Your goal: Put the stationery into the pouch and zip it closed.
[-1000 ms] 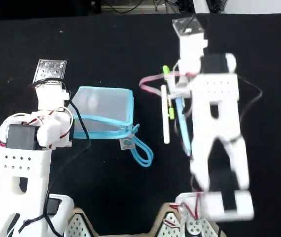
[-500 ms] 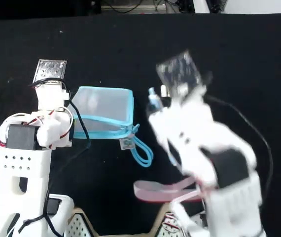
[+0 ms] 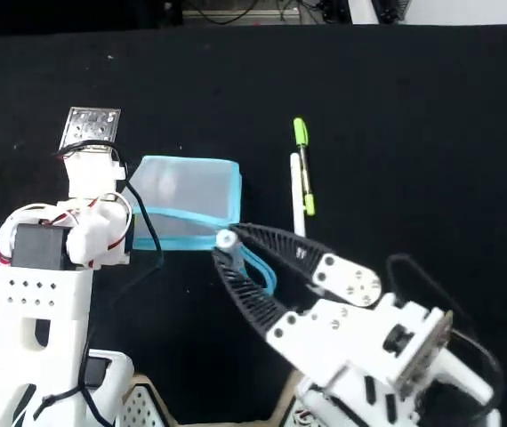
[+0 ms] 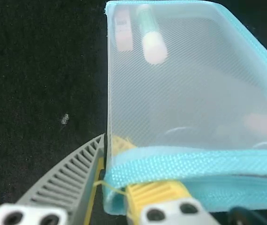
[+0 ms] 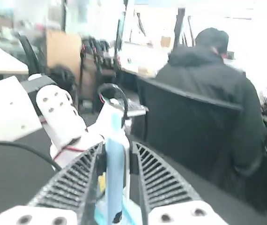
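From where I stand, the job is partly done. The translucent mesh pouch with turquoise trim (image 3: pixel 187 196) is held up over the black table (image 3: pixel 414 133). Through its mesh wall I can see a white-capped marker (image 4: pixel 150 35) and a small pale block (image 4: pixel 122 33) already inside.

The left gripper (image 4: pixel 107 154) has its grey ribbed finger and yellow finger pinched on the pouch's trimmed corner, holding it in place. The right gripper (image 3: pixel 229 242) hangs over the pouch's opposite end, by the turquoise cord loop (image 3: pixel 267 280). Its black ribbed fingers are clamped on a light-blue pen (image 5: pixel 114 178) that stands up between them.

A green-capped highlighter (image 3: pixel 303 165) and a slim white pen (image 3: pixel 297 200) lie side by side on the table, well apart from the pouch mouth. So I judge one pen is on its way in, two more are to be collected, and the zipping comes after that. From these angles I can't be sure how far the zip stands open.

As for writing, the pale block has a pinkish patch that may be a label, but nothing on it is legible.
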Robot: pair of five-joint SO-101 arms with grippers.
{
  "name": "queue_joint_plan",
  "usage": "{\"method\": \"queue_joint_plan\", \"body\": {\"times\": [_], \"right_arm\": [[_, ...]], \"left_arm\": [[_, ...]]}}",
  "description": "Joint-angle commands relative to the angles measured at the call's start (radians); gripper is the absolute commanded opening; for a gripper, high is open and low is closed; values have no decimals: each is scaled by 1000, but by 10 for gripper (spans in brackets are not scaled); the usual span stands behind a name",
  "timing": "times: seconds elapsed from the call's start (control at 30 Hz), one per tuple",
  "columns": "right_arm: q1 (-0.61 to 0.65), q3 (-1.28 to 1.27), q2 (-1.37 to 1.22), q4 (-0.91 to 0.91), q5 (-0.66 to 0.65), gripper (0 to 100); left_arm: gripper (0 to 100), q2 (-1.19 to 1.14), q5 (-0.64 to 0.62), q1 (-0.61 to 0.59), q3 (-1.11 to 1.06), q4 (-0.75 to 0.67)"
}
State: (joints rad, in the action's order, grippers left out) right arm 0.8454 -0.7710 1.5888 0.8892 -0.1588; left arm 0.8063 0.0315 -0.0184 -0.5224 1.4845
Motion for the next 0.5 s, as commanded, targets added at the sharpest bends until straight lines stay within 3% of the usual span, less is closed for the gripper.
{"method": "queue_joint_plan", "body": {"times": [0.0, 0.2, 0.47], "right_arm": [[31, -127, 68, -198, -6, 11], [31, -280, 137, -442, -6, 11], [25, -486, 147, -611, -8, 11]], "left_arm": [[30, -9, 2, 1, -5, -11], [30, -9, 3, 1, -5, -11], [30, -9, 3, 1, -5, -11]]}}
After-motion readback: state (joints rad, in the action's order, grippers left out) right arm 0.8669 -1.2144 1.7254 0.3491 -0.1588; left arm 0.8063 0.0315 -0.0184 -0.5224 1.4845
